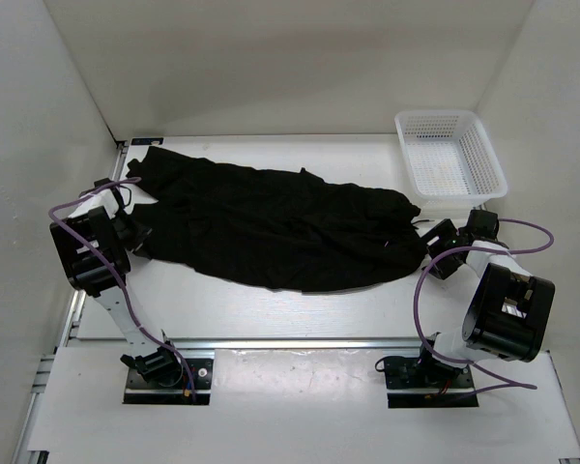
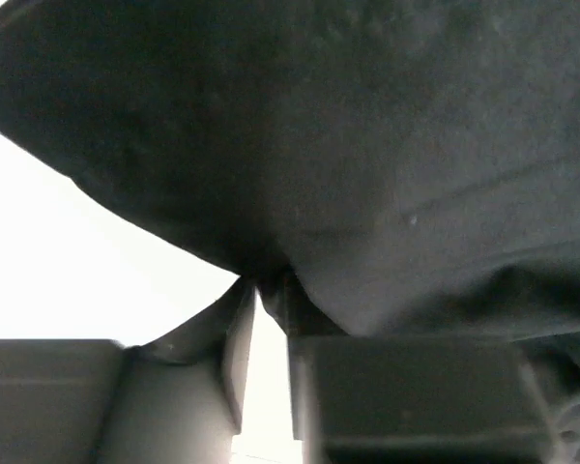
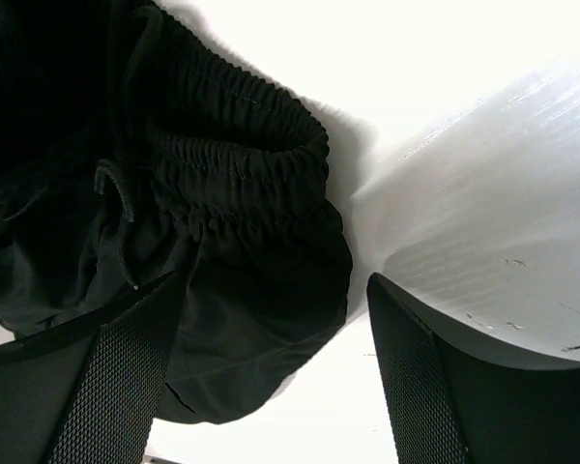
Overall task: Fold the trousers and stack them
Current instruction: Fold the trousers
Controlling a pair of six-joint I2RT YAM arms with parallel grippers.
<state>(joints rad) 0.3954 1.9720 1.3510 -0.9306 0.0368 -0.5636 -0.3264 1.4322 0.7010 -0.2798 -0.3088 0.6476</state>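
The black trousers (image 1: 280,222) lie spread across the table, legs to the left, elastic waistband to the right. My left gripper (image 1: 135,230) is at their left edge. In the left wrist view, the gripper (image 2: 269,290) is nearly closed, with a fold of the trousers (image 2: 367,145) pinched at its tips. My right gripper (image 1: 433,242) is at the waistband end. In the right wrist view, that gripper (image 3: 275,290) is wide open. The gathered waistband (image 3: 242,164) and thin drawstring (image 3: 116,193) lie between and beyond its fingers, with cloth beneath the left finger (image 3: 126,377).
A white plastic mesh basket (image 1: 493,159) stands at the back right, just behind my right arm. White walls close in the table on the left, back and right. A metal rail runs along the near edge by the arm bases.
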